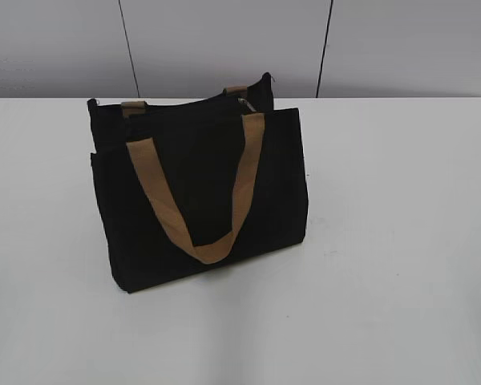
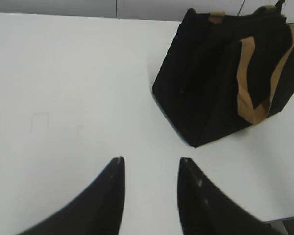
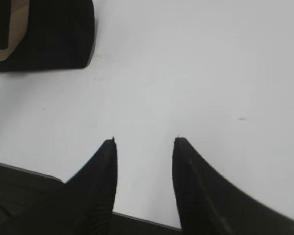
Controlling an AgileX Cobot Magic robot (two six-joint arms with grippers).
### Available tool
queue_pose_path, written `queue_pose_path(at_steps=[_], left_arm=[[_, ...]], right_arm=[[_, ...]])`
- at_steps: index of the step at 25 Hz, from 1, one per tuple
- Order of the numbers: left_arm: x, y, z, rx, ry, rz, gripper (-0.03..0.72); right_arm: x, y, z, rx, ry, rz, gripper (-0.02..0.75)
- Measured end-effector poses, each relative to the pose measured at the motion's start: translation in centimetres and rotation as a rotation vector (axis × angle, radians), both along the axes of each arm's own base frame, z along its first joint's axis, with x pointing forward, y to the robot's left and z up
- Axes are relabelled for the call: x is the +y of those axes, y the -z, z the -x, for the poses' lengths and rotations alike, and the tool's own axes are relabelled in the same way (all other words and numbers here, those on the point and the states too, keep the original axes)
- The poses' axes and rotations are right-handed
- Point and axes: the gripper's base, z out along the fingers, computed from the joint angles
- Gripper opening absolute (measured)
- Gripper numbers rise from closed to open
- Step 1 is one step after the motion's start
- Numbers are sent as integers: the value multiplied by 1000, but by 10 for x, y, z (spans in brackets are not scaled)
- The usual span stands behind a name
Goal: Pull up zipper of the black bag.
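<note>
The black bag (image 1: 200,192) stands upright on the white table, left of centre, with a tan strap handle (image 1: 216,208) hanging down its front. The zipper (image 1: 242,101) runs along the top edge; a small silvery pull shows near the right end. Neither gripper shows in the exterior view. In the left wrist view the bag (image 2: 210,83) is at the upper right, and my left gripper (image 2: 151,161) is open and empty over bare table, well short of it. In the right wrist view the bag's corner (image 3: 54,34) is at the upper left, and my right gripper (image 3: 144,141) is open and empty.
The white table (image 1: 401,241) stretches around the bag on all sides. A grey panelled wall (image 1: 224,40) stands behind it. The table's near edge (image 3: 19,169) shows under the right gripper.
</note>
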Motion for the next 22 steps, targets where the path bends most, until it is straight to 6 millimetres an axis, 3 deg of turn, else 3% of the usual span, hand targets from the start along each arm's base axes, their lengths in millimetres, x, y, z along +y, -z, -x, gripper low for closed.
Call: queue_pose_path(at_steps=[11, 22], left_arm=[[-1, 0, 1, -7, -137, 1, 232], [-1, 0, 1, -7, -179, 0, 232]], right_arm=[[1, 0, -1, 1, 174, -1, 296], [1, 0, -1, 1, 199, -2, 296]])
